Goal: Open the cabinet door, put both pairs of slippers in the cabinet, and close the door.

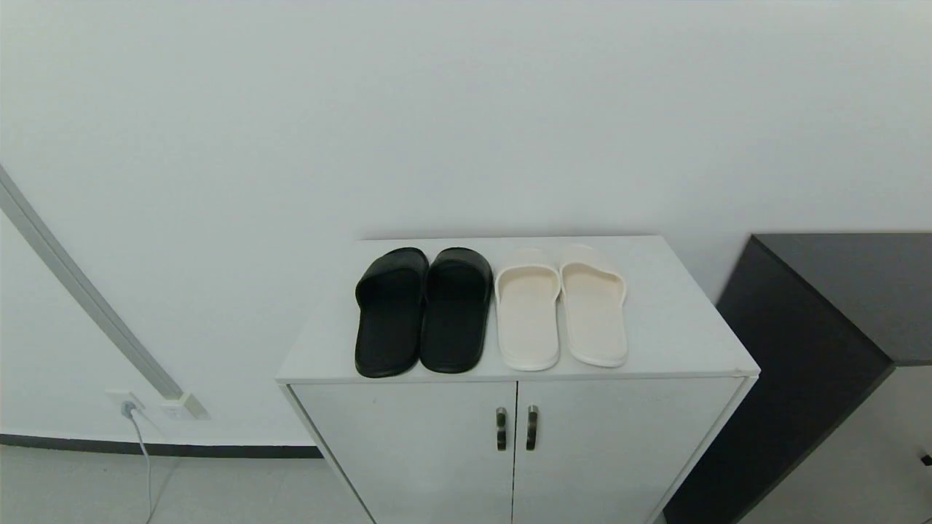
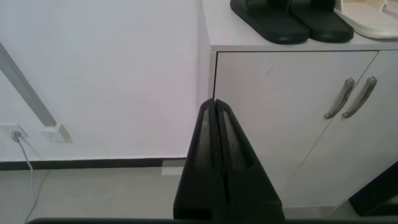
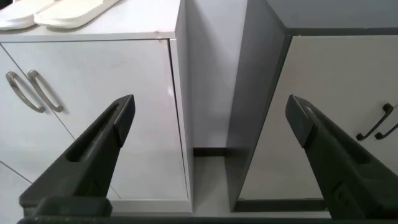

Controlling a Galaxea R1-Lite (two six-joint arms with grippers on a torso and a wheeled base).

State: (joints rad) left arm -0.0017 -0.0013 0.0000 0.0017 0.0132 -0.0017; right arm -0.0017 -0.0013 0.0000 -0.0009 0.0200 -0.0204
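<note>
The two cabinet doors (image 1: 408,451) are sitting shut, meeting at a centre seam. The handles (image 1: 501,428) are standing as two upright bars, one on each side of that seam. On the cabinet top (image 1: 677,313) above them, the black pair (image 1: 422,313) and the cream pair (image 1: 561,309) of slippers are lying just beside each other. Their toes are pointing toward the wall (image 1: 466,109) and their heels are resting near the front edge.

The left gripper (image 2: 215,102) is keeping its fingers pressed together with nothing between them, and it is aiming at the cabinet's outer left edge. From it, the handles are lying ahead and off toward the other arm's side, and the black pair is lying ahead and above.

The right gripper (image 3: 211,109) is holding its fingers spread wide and empty. It is aiming at the gap between the white cabinet and the dark cabinet (image 3: 261,93). From it, the handles are lying ahead and off toward the left arm's side, and the cream pair is lying ahead and above.

Neither arm is looking clearly nearer to the handles. The right one, being already spread, is looking the readier. Because the bars are running upright, the fingers are probably going to need to close across a handle from its two sides.
</note>
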